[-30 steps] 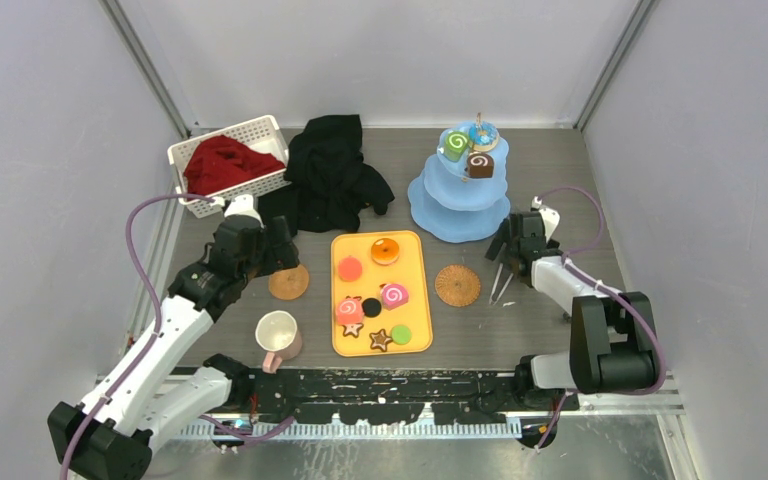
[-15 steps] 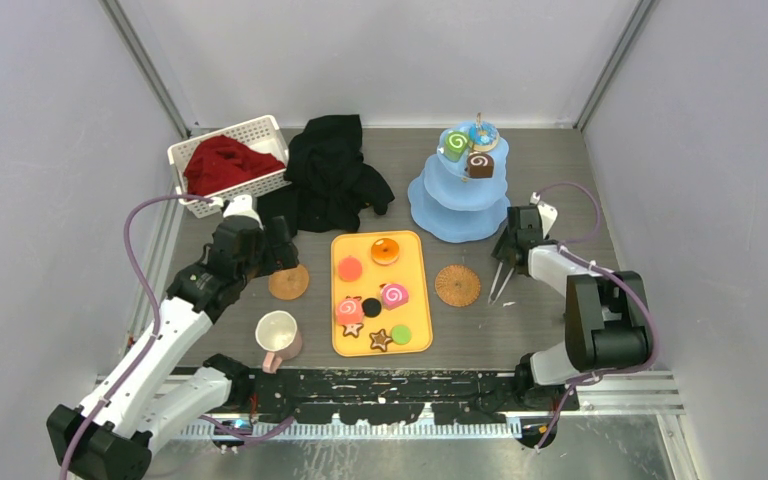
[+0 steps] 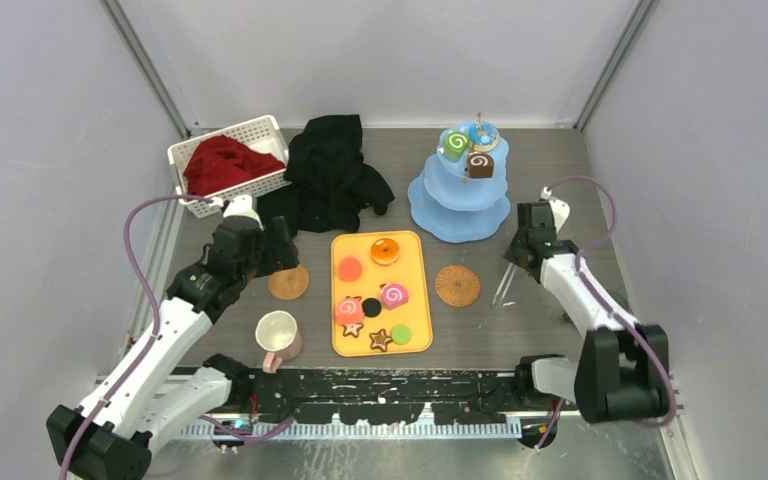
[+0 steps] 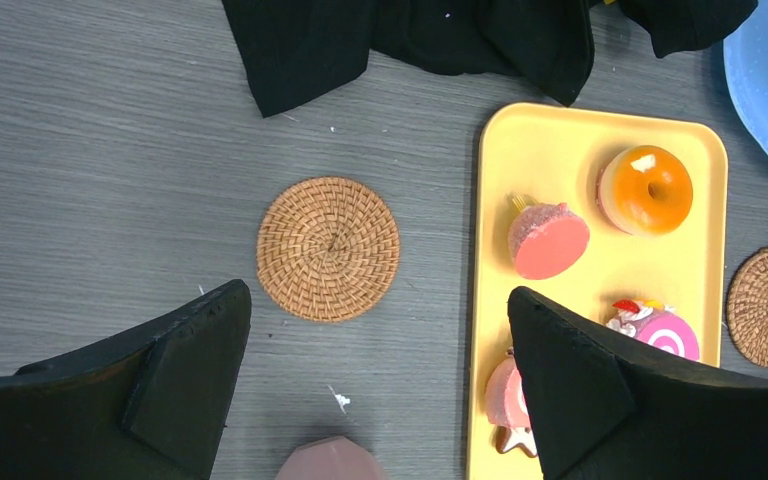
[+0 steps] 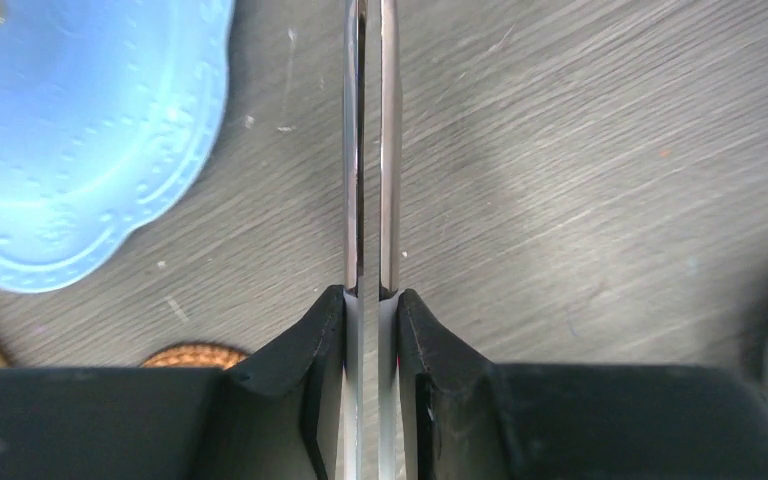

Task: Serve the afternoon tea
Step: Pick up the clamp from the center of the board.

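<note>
While the sweets sit on the yellow tray [image 3: 415, 270], the tongs [image 3: 503, 285] stand off to the right of that tray, so I think the next move has to go left.

The pink swirl roll [image 3: 394, 295] lies on the right side of the tray. The orange donut [image 3: 385, 250] lies at the far end of the tray. Both are round, so they have no long side and point no special way.

Just right of the tray is a round woven mat [image 3: 457, 285], and right of that mat are the tongs. They are long and thin. Their long side runs nearly the same way as the tray's long side, from far to near, and leans a little toward the tray. Their tips point at the near edge of the table, not at the sweets.

The right gripper [image 5: 370, 300] squeezes the top of the tongs, and the two metal strips almost touch. The blue stand [image 3: 460, 215] is past the far right corner of the tray.

The left gripper [image 4: 375, 310] hangs just left of the tray, jaws wide, holding nothing. The roll is on the right arm's side, and that arm has the tool.
</note>
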